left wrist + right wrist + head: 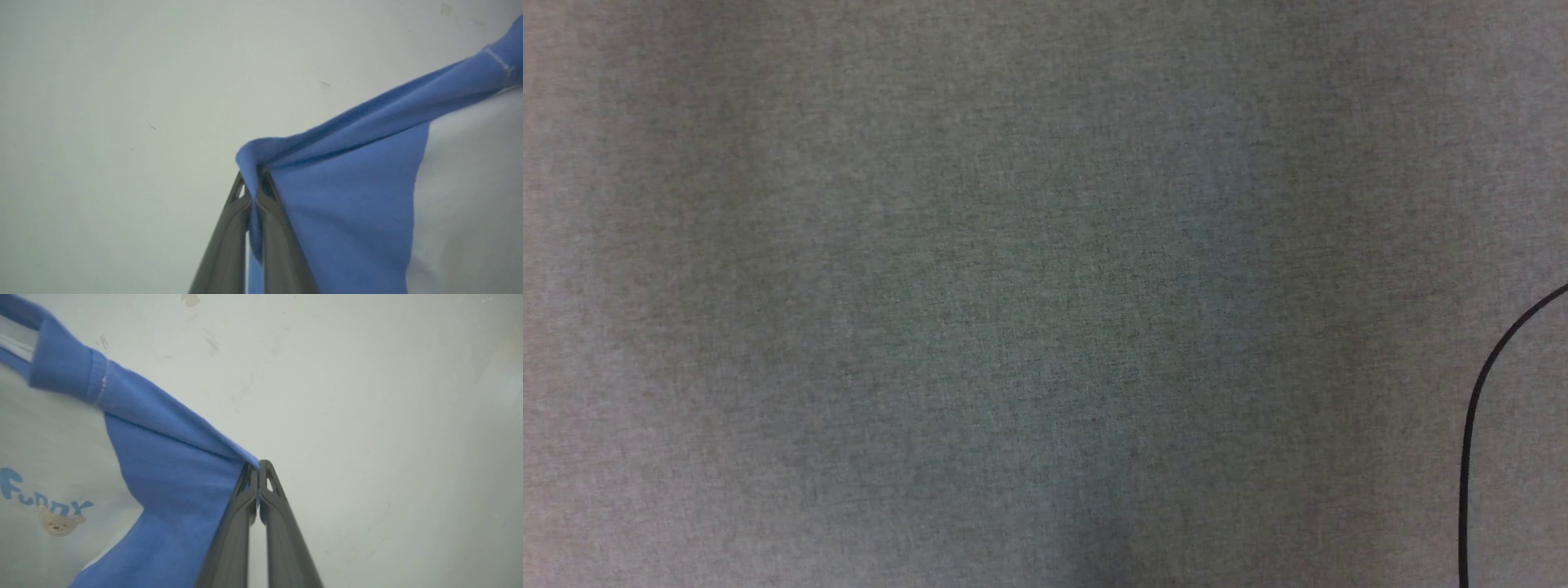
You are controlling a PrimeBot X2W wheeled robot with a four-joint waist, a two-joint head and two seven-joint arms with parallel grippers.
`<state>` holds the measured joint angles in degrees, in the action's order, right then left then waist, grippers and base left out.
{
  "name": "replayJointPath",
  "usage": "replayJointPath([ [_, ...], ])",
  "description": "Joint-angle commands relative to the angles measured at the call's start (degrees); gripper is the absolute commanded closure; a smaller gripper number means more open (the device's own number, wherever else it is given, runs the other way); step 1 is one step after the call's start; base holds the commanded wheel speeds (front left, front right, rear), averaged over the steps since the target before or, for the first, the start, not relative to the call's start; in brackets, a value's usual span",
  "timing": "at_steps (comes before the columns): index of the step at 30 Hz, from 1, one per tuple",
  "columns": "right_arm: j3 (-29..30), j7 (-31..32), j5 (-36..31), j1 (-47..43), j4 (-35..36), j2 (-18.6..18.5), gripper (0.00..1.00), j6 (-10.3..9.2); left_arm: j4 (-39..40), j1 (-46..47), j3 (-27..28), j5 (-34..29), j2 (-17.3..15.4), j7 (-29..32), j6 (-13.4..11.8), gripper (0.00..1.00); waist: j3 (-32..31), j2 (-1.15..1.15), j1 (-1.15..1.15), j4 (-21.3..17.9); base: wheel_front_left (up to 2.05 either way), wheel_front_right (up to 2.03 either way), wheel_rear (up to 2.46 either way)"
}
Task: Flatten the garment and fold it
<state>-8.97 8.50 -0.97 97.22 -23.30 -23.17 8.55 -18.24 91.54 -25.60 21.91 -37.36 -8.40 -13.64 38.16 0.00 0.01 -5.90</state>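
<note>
Apparently the flattening is only begun and no fold is made: in the head view a grey surface (1013, 286) and a black cable (1474, 425) are seen; in the left wrist view the left gripper (254, 173) is clamped on the shirt (347, 212) at a blue shoulder; in the right wrist view the right gripper (258, 465) is clamped on the other blue shoulder, beside the bear print.

left end effector (255, 171) | right end effector (258, 465) | dark grey, tapered, slotted tips
</note>
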Motion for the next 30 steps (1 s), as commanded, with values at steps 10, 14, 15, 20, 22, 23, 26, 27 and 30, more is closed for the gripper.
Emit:
replayJointPath([
  [10, -5.0, -4.7, 5.8, -16.3, -8.3, -3.1, 1.00, -1.06, -11.7, -15.2, -5.9, 1.3, 0.3, -1.2, 4.0, 1.00, -2.4, 0.00, -0.01, 1.2, 0.00, 0.00, 0.00],
  [14, -8.7, -5.2, 10.5, -25.6, -7.9, -4.2, 1.00, -1.06, -15.1, -23.1, -9.6, 2.6, 1.2, 1.5, 6.8, 1.00, -5.8, 0.00, -0.01, 1.6, 0.00, 0.00, 0.00],
  [15, -9.3, -5.2, 11.8, -28.0, -7.3, -4.6, 1.00, -1.06, -15.7, -25.4, -10.0, 3.8, 1.5, 3.0, 7.5, 1.00, -6.8, 0.00, -0.01, 1.6, 0.00, 0.00, 0.00],
  [20, -10.8, -3.3, 16.7, -41.3, -1.9, -7.1, 1.00, -1.06, -14.6, -39.0, -11.2, 10.7, 2.9, 9.9, 9.2, 1.00, -12.5, 0.00, -0.01, 2.1, 0.00, 0.00, 0.00],
  [22, -10.7, -1.5, 17.9, -47.2, 1.5, -8.3, 1.00, -1.06, -12.9, -44.3, -11.4, 13.3, 2.7, 11.7, 9.7, 1.00, -14.6, 0.00, -0.01, 2.2, 0.00, 0.00, 0.00],
  [23, -10.3, -0.5, 18.3, -50.3, 3.2, -8.8, 1.00, -1.06, -11.8, -47.0, -11.4, 14.7, 2.9, 12.6, 9.5, 1.00, -15.7, 0.00, -0.01, 2.4, 0.00, 0.00, 0.00],
  [26, -8.1, 2.9, 18.9, -59.5, 8.1, -9.6, 1.00, -1.06, -7.3, -54.7, -11.7, 18.1, 3.1, 14.5, 8.8, 1.00, -18.5, 0.00, -0.01, 2.9, 0.00, 0.00, 0.00],
  [27, -7.3, 3.9, 19.1, -62.5, 9.7, -9.6, 1.00, -1.06, -5.8, -57.2, -11.7, 19.2, 3.1, 15.0, 8.4, 1.00, -19.6, 0.00, -0.01, 3.0, 0.00, 0.00, 0.00],
  [30, -4.2, 7.3, 19.6, -71.5, 14.0, -8.8, 1.00, -1.06, -1.3, -63.9, -11.6, 22.1, 3.1, 16.0, 6.6, 1.00, -22.1, 0.00, -0.01, 3.5, 0.00, 0.00, 0.00],
])
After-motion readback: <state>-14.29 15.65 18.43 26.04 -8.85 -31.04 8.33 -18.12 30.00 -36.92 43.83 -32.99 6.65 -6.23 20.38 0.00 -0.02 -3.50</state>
